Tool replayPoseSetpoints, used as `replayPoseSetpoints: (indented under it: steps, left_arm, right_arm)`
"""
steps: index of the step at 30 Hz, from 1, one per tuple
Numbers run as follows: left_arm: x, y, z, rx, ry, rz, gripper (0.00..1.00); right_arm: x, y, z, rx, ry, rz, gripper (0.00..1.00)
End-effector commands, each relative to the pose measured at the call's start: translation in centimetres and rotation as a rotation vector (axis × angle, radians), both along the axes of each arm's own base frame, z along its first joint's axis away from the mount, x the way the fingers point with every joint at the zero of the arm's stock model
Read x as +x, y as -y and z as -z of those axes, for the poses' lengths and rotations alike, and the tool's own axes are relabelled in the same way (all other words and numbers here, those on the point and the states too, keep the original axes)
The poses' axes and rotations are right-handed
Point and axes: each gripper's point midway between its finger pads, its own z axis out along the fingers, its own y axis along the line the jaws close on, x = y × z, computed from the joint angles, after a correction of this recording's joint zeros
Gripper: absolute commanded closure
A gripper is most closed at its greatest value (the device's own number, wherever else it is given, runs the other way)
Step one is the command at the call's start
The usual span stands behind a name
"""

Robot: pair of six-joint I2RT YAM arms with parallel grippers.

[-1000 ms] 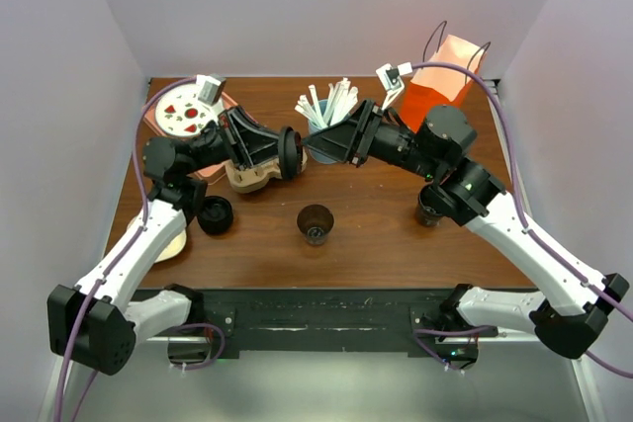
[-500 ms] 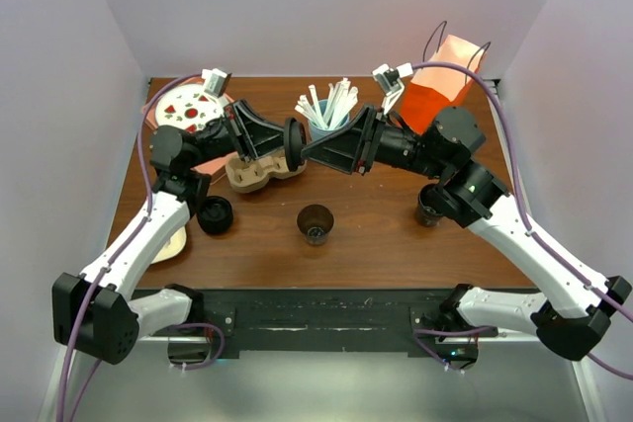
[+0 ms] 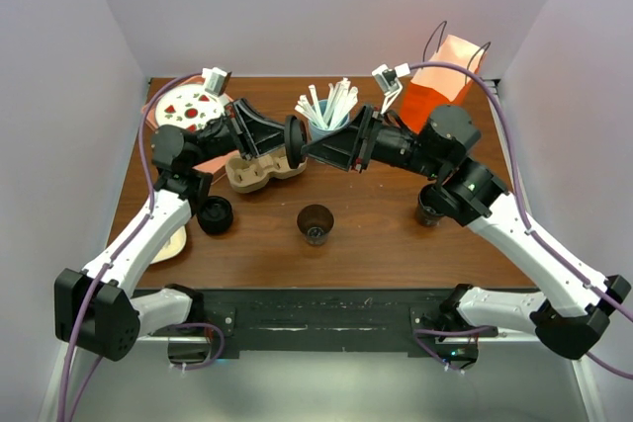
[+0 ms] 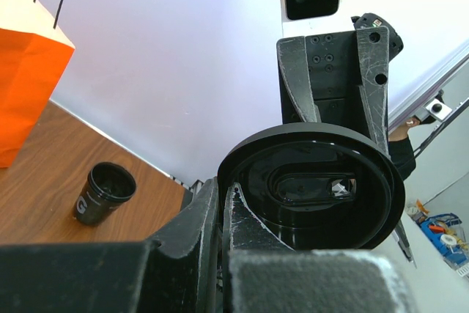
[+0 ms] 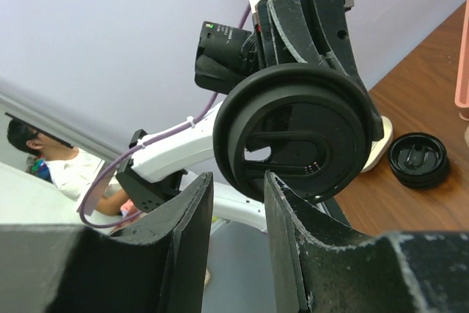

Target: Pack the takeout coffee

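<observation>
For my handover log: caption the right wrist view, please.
Left gripper holds a black lid, its rim inside the open right gripper; a second lid lies on the table.

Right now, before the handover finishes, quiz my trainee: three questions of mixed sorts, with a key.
1. True or false: the left gripper is shut on the black lid.
2. The right gripper is: A) open, straddling the lid's rim; B) clamped shut, empty; C) out of view.
3. Fill in: the spare lid lies flat on the ___.
Key: 1 true; 2 A; 3 table.
</observation>
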Motion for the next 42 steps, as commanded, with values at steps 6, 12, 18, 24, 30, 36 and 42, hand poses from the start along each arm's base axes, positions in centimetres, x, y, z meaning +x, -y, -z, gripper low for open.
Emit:
replayPoseSetpoints:
  steps: [6, 12, 18, 24, 30, 36, 42]
  left_arm:
    - [-0.6, -0.1, -0.4, -0.009, 0.045, -0.013, 1.00]
    - [-0.6, -0.3, 0.1, -0.011, 0.029, -0.025, 1.00]
    - [-0.4, -0.4, 0.7, -0.036, -0.001, -0.040, 1.00]
    - [-0.3, -0.4, 1.0, -0.046, -0.010, -0.038, 1.00]
    - [0.0, -0.5, 2.1, 0.002, -0.044, -0.074, 0.43]
    - [3.0, -2.5, 4.2, 0.145, -0.118, -0.340, 0.00]
    - [6.0, -8.0, 10.5, 0.369, -0.361, -0.649, 0.00]
  right_arm:
    - [0.6, -0.1, -2.1, 0.028, 0.052, 0.027, 0.62]
    - [0.5, -0.4, -2.1, 0.041, 0.043, 0.010, 0.68]
    - [0.3, -0.6, -2.0, 0.069, 0.023, -0.016, 0.80]
    - [0.5, -0.9, -1.4, 0.050, -0.001, -0.017, 0.97]
    - [1.4, -0.6, -0.9, 0.021, -0.004, 0.042, 1.00]
    - [2.2, 1.1, 0.5, -0.107, 0.016, 0.147, 1.00]
    - [3.6, 3.9, 6.0, -0.408, -0.029, 0.276, 1.00]
